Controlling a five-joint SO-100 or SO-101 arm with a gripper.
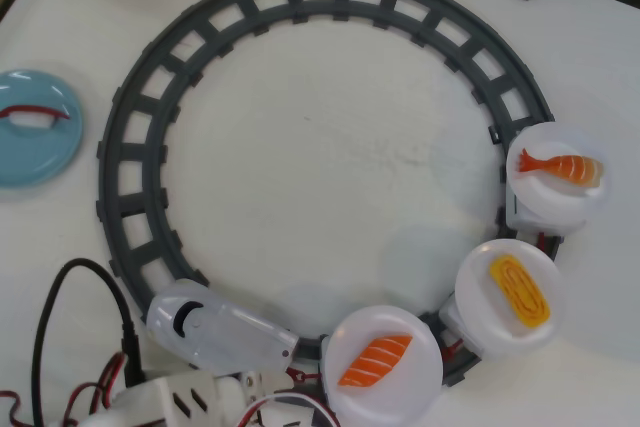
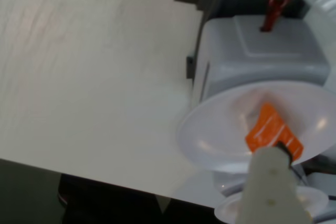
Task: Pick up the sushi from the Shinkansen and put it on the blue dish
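- The sushi (image 1: 375,360) lies on a white plate (image 1: 420,387) behind the Shinkansen (image 1: 215,325), at the table's (image 1: 320,177) lower edge in the overhead view; nothing is lifted yet, so the pick and the carry are both left.
- Its long axis runs diagonally there, lower left to upper right, across the curve of the grey track (image 1: 140,147).
- In the wrist view one finger (image 2: 273,187) of my gripper reaches to the sushi (image 2: 269,129); the other is unseen, so I cannot tell how wide it is.
- The blue dish (image 1: 30,147) waits with a red-topped piece already on it at the left edge, well apart.
- The shrimp (image 1: 567,165) and egg (image 1: 520,290) pieces ride the plates behind.
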